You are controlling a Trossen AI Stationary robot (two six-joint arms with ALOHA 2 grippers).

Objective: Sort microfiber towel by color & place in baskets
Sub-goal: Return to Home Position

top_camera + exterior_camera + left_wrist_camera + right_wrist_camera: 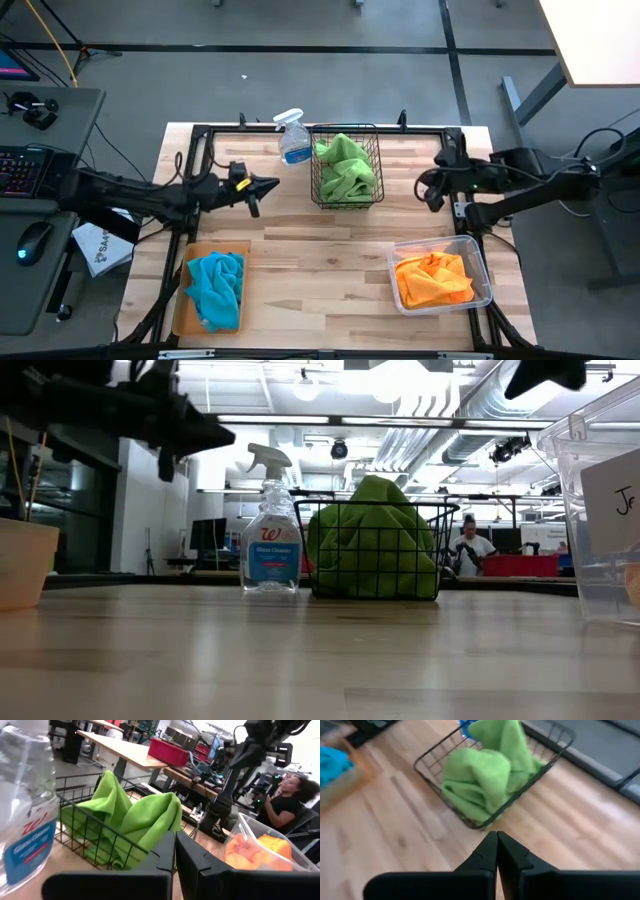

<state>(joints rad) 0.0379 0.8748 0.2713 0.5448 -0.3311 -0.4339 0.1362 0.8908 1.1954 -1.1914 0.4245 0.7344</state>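
Note:
Lime green towels (346, 164) lie heaped in the black wire basket (372, 198) at the table's far middle, also seen as green towels (485, 780) in the right wrist view. Orange towels (432, 279) fill the clear plastic bin (480, 258) at the near right. Turquoise towels (216, 288) lie on the orange-brown tray (184, 300) at the near left. My left gripper (272, 185) hovers left of the wire basket, shut and empty. My right gripper (430, 190) hovers right of the basket, shut and empty.
A clear spray bottle with a blue label (293, 140) stands just left of the wire basket at the far edge. Bare wood spans the table's middle and near part between tray and bin. A person (285, 800) sits in the room beyond the table.

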